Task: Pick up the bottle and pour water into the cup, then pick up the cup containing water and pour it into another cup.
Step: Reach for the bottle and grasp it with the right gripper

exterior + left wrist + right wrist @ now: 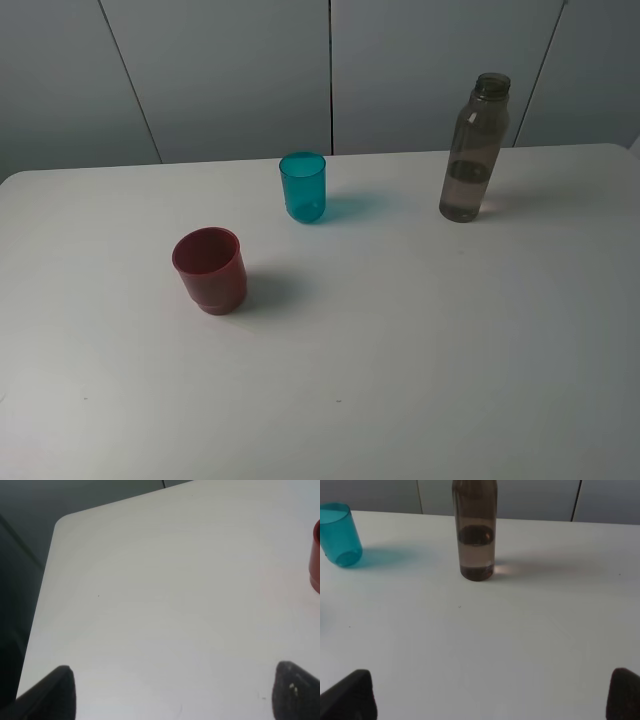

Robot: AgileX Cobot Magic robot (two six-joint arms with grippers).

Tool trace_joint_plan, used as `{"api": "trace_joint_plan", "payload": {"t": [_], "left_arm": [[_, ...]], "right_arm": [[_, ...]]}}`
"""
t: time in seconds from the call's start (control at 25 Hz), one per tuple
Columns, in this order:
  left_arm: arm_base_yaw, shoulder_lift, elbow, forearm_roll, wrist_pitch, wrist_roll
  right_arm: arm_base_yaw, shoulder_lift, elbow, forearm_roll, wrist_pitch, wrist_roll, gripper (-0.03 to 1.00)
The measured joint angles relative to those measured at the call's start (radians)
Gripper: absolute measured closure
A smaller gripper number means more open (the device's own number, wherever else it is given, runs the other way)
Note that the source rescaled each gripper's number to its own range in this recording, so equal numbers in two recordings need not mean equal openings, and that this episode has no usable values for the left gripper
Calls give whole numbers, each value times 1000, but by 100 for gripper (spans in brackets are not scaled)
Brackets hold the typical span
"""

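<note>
The left gripper (177, 692) and right gripper (490, 695) both had jaws spread wide (nothing held), while the tall smoky plastic bottle (474, 150), slim teal tumbler (303, 187) and squat red cup (210, 270) stood upright.

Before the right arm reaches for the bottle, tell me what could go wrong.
1. The bottle is tall, slim and uncapped, with water inside; an off-centre nudge from the open right gripper could tip it and spill.
2. The teal cup has a narrow mouth, so the pour may miss.
3. The red cup stands apart from it; water may slop in carrying.
</note>
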Motion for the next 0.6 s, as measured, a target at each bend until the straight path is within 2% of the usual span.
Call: {"api": "trace_joint_plan", "payload": {"t": [0.6], "left_arm": [[0, 0, 0, 0, 0, 2]], "right_arm": [[0, 0, 0, 0, 0, 0, -3]]}}
